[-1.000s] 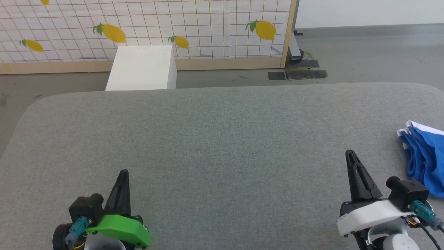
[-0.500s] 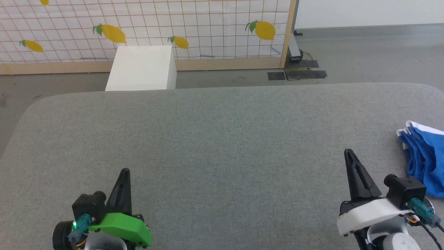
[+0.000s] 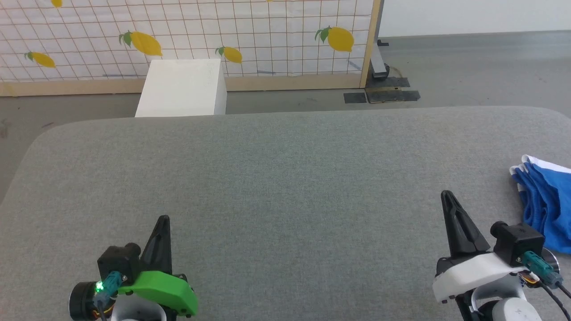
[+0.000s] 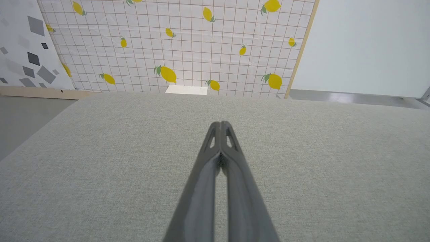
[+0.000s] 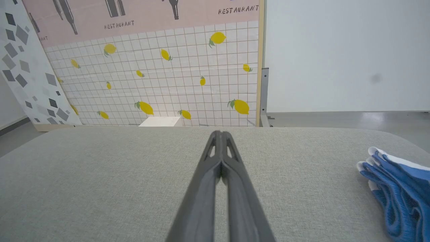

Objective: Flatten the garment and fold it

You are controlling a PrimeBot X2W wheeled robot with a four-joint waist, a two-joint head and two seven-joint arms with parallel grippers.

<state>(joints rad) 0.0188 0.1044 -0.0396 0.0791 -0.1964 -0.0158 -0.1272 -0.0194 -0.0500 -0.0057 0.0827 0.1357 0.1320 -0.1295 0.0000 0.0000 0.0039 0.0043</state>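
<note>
I count one garment (image 3: 546, 203), bunched at right edge of worktop (image 3: 285, 178), near right gripper (image 3: 446, 195). Two grippers; left gripper (image 3: 163, 218) toward front-left corner. Both pairs of fingers (image 4: 201, 188) clenched, grasping nothing. Right wrist view adds pink RESTAURANT panel (image 5: 141, 20). One white box (image 3: 183, 87) past far edge. Broad grey stretch lies between grippers.

The left gripper (image 3: 163, 218) sits at the lower left of the head view. Its fingers are pressed together tip to tip and point up the view, with nothing between them. Its green wrist housing (image 3: 163, 292) shows a lit green indicator. The right gripper (image 3: 446, 194) sits at the lower right, likewise closed and empty, tips leaning slightly left above its white wrist housing (image 3: 473, 272).
</note>
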